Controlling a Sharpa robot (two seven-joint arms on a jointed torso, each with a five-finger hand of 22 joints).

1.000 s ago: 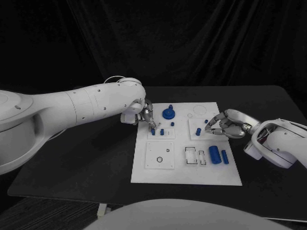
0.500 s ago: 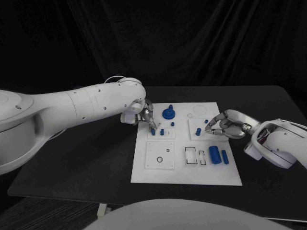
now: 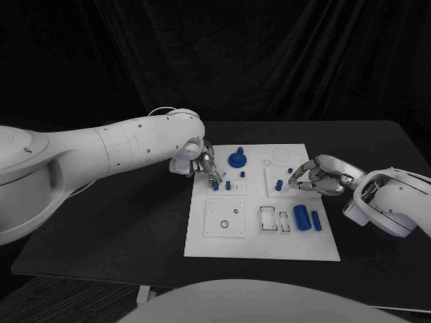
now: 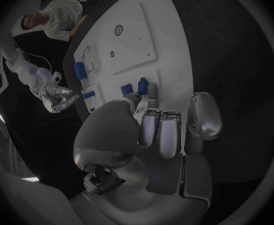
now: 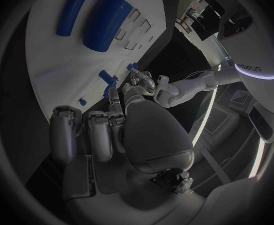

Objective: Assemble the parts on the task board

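left hand (image 3: 204,163) sits at the task board's (image 3: 254,245) near-left edge, fingertips down on a small blue peg (image 3: 215,185), apparently pinching it. right hand (image 3: 314,175) curled over the right edge, grip unclear. next: seat the peg straight.

The black table (image 3: 118,222) holds the white task board (image 3: 259,243), which lies flat between the left hand (image 3: 202,163) and the right hand (image 3: 314,176), close to both.

Both robot hands (image 3: 204,163) (image 3: 311,176) curled
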